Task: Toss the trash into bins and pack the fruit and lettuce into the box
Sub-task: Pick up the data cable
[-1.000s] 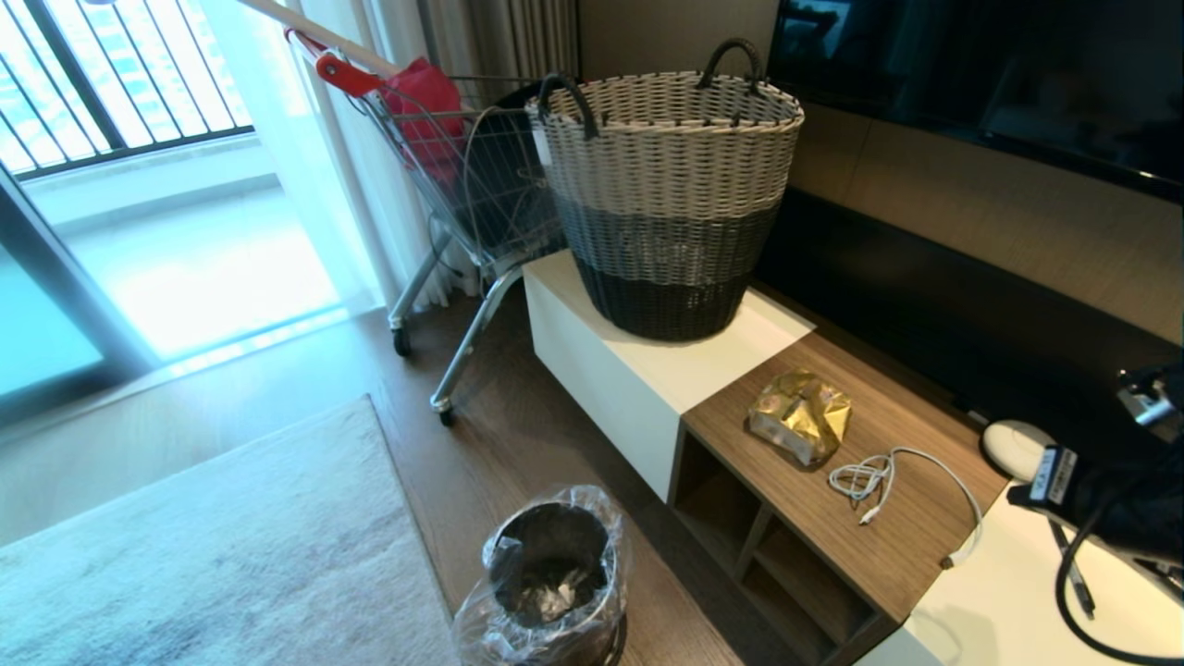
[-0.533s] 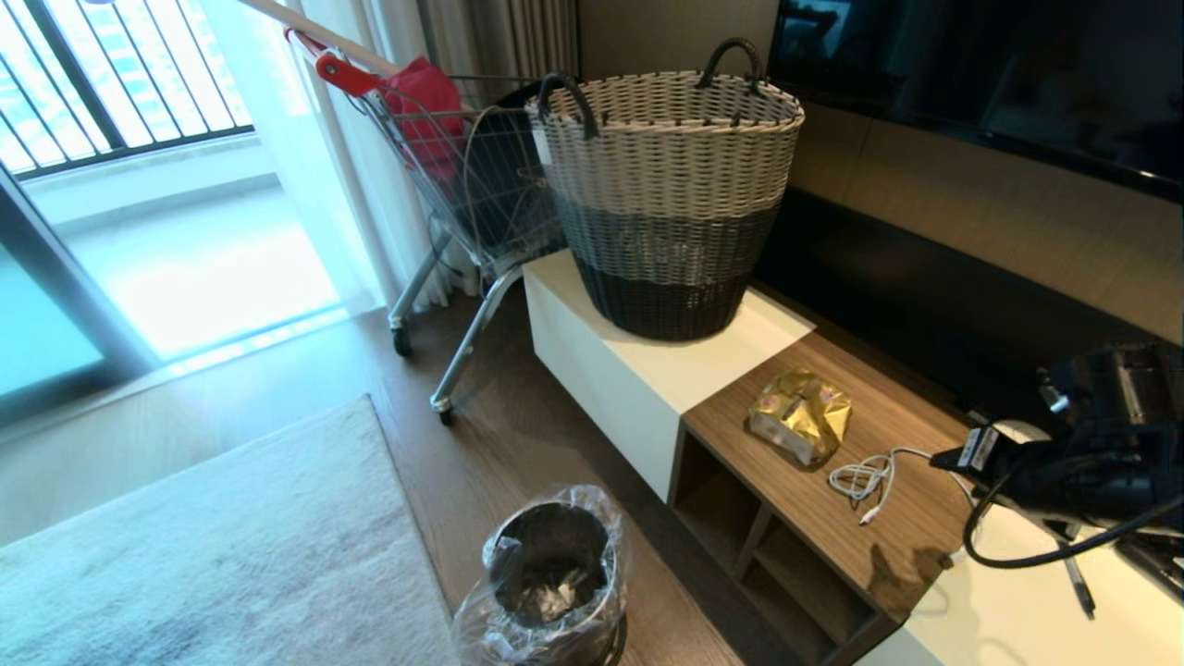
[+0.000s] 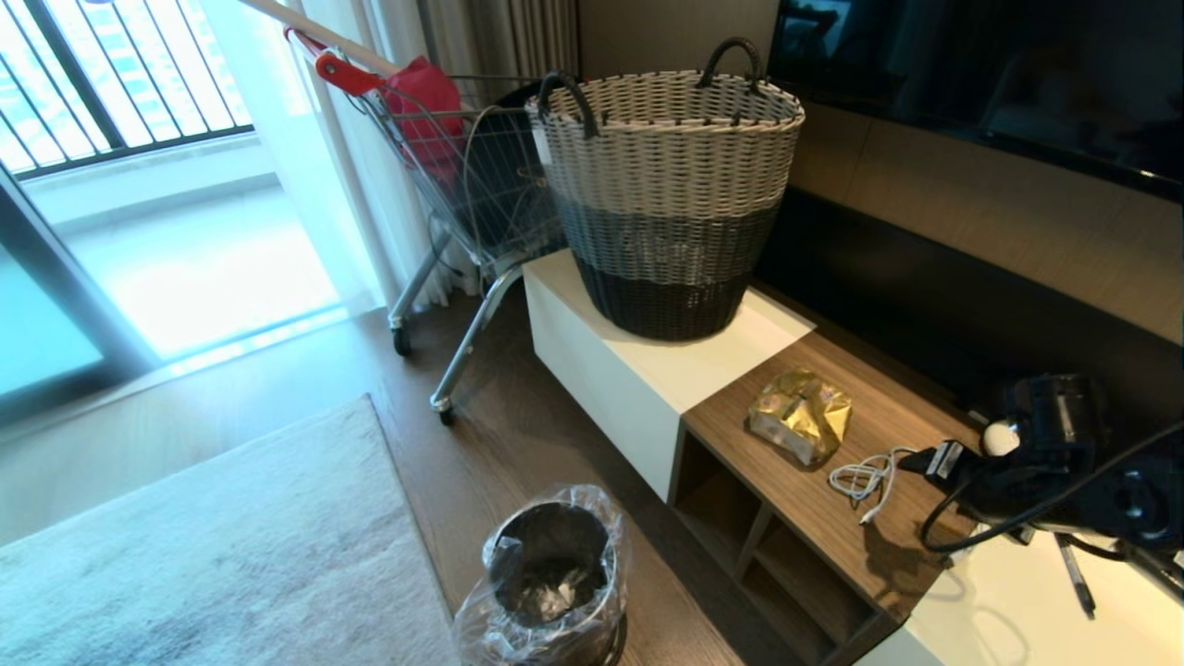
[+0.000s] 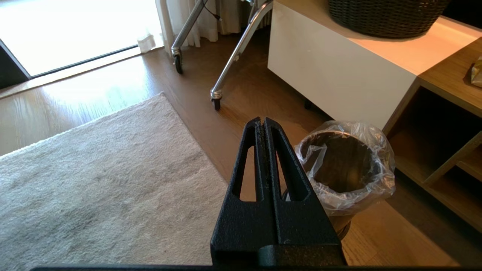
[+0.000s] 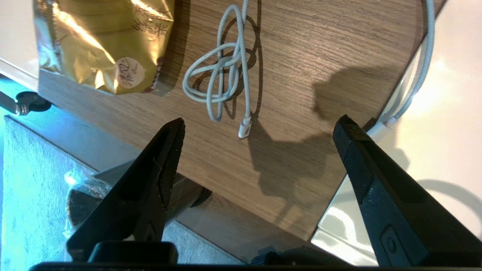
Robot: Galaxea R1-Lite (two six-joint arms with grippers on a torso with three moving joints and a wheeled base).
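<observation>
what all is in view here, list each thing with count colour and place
snack wrapper: one, shiny gold, on the wooden shelf top
cable: one, white, coiled on the wood beside the wrapper
woven basket: one, white over grey and black, on the white cabinet top
bin: one, steel with clear liner bag, on the floor by the shelf
shopping trolley: one, metal with red handle, behind the basket
rug: one, pale grey, on the floor
pen: one, dark, on the white top
left gripper: black, jaws shut, above the floor near the bin
right gripper: black, jaws open, over the wood near the cable
</observation>
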